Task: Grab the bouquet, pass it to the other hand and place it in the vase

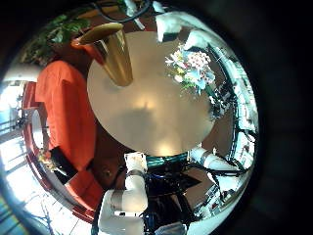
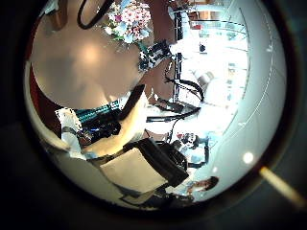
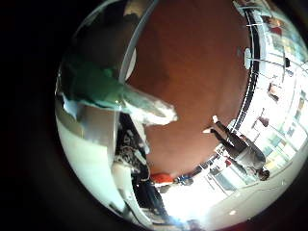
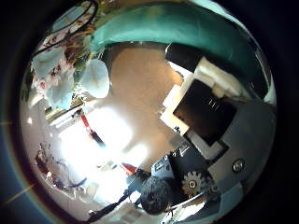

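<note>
The bouquet (image 1: 191, 69), a bunch of small flowers in a paper wrap, is at the edge of the round table (image 1: 147, 103), across from the tall, narrow vase (image 1: 112, 49) standing on it. My right hand (image 1: 223, 93) is shut on the bouquet. In the right palm views the wrapped stems (image 4: 177, 33) run close across the palm, with the flower heads (image 4: 61, 61) sticking out past it. The wrap (image 3: 106, 91) takes up the left part of the little finger side view. My left hand (image 1: 127, 191) hovers apart above the table, fingers relaxed and holding nothing. The bouquet (image 2: 129, 21) shows far off.
A padded seat (image 1: 64, 108) curves round one side of the table, beside the vase. A leafy plant (image 1: 59, 34) stands behind the vase. The wide tabletop between the vase and the bouquet is bare.
</note>
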Robot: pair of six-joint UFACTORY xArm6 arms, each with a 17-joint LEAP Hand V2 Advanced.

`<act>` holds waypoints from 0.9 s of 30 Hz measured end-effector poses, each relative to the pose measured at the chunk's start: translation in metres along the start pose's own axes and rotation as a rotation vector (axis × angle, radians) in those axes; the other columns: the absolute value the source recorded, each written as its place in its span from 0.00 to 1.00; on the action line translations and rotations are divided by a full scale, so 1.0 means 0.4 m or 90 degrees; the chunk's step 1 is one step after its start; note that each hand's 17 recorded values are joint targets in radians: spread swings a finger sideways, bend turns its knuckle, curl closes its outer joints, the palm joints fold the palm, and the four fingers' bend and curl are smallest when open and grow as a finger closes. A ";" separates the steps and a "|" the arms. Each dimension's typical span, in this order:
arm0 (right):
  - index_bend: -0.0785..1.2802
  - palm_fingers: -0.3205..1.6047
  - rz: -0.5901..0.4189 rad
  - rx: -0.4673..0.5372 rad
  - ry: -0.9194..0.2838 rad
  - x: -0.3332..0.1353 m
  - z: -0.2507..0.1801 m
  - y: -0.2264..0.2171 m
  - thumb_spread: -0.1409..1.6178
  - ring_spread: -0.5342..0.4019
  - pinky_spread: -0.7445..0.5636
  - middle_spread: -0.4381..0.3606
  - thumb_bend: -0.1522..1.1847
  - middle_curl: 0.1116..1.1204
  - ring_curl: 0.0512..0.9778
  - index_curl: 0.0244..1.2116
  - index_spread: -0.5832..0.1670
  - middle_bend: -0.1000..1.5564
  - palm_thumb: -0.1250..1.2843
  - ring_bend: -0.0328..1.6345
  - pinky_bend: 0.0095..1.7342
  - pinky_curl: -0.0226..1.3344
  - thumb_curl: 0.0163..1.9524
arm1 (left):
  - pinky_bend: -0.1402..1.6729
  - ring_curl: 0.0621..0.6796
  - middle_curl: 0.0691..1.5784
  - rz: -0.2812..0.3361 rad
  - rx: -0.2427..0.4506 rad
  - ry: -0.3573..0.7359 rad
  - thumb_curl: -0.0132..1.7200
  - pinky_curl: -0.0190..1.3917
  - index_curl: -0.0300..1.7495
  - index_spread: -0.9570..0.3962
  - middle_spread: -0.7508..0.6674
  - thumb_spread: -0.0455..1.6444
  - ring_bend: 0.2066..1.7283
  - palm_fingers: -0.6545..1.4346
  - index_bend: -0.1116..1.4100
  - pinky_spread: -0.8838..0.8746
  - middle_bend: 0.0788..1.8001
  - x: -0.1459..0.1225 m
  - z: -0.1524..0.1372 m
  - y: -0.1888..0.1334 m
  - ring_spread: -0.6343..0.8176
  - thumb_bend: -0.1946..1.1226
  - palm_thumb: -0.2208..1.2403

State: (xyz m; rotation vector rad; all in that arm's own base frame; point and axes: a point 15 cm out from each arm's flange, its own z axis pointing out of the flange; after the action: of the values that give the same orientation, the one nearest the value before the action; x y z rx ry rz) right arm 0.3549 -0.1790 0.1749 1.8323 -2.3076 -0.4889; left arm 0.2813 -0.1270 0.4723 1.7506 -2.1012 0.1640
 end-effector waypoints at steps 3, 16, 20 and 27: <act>0.82 0.79 0.004 -0.007 -0.009 0.001 -0.044 0.012 0.60 0.31 0.35 0.32 0.19 0.66 0.62 0.66 0.37 0.78 0.90 0.79 0.70 0.51 0.33 | 0.19 0.12 0.24 0.001 0.001 0.000 0.18 0.29 0.25 0.66 0.62 0.72 0.26 0.50 0.19 0.69 0.07 0.001 -0.003 0.005 0.62 0.13 0.36; 0.91 0.75 -0.057 0.140 -0.150 -0.066 -0.330 0.070 0.55 0.34 0.42 0.38 0.23 0.69 0.71 0.70 0.47 0.87 0.93 0.85 0.75 0.63 0.46 | 0.19 0.12 0.24 0.000 0.011 0.003 0.18 0.29 0.25 0.66 0.62 0.72 0.26 0.50 0.19 0.69 0.07 0.003 -0.016 0.019 0.62 0.13 0.36; 0.92 0.75 -0.072 0.207 -0.200 -0.099 -0.410 0.093 0.54 0.35 0.43 0.39 0.23 0.68 0.72 0.70 0.48 0.88 0.92 0.85 0.74 0.66 0.49 | 0.19 0.12 0.24 -0.003 0.014 0.004 0.18 0.29 0.25 0.66 0.62 0.72 0.26 0.50 0.19 0.69 0.07 0.000 -0.019 0.020 0.62 0.13 0.36; 0.93 0.75 -0.117 0.282 -0.334 -0.187 -0.534 0.155 0.53 0.35 0.44 0.40 0.24 0.66 0.73 0.69 0.50 0.89 0.90 0.86 0.72 0.70 0.55 | 0.19 0.12 0.24 -0.002 0.017 0.012 0.19 0.29 0.25 0.66 0.62 0.72 0.26 0.50 0.19 0.69 0.07 0.000 -0.021 0.017 0.62 0.13 0.36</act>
State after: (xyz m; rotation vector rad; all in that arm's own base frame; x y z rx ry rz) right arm 0.3841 -0.1276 0.4022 2.3714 -2.7732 -0.5752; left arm 0.2766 -0.1228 0.4810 1.7614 -2.0910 0.2080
